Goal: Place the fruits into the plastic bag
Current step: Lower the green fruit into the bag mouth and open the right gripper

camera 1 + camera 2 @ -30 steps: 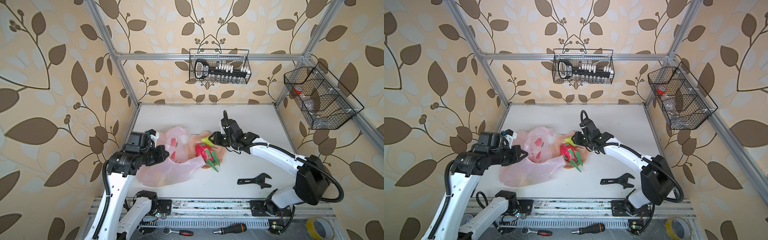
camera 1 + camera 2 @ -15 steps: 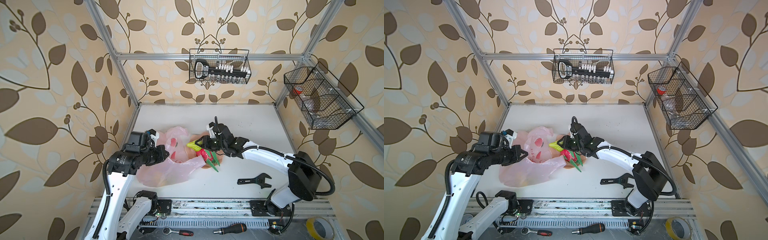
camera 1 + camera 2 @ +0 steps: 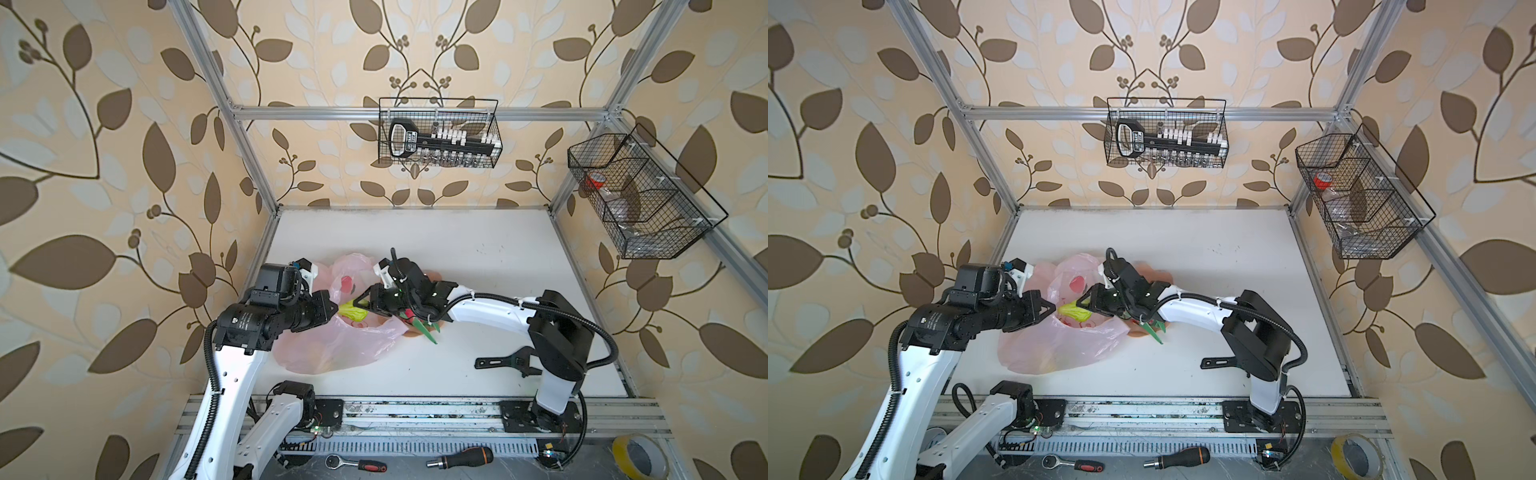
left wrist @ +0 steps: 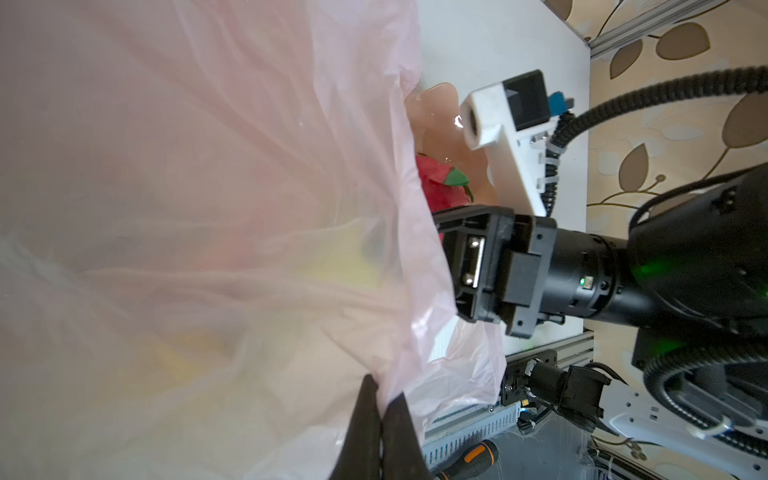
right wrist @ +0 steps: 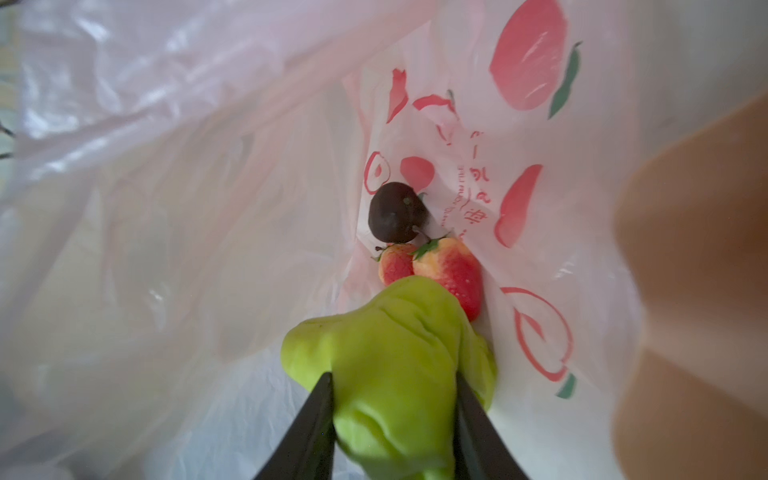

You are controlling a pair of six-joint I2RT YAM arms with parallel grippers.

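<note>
Meanwhile, right gripper [image 5: 394,375] clasped a green star fruit inside the plastic bag [image 3: 332,349]; left gripper [image 4: 384,390] pinched the bag's rim.

Lab cell: aluminium frame [image 3: 316,112], tool basket [image 3: 478,120]

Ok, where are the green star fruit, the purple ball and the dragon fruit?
green star fruit: right wrist view, its wrinkled middle.
purple ball [image 5: 397,212]: right wrist view, its dark middle.
dragon fruit [image 4: 434,191]: left wrist view, its red skin.
</note>
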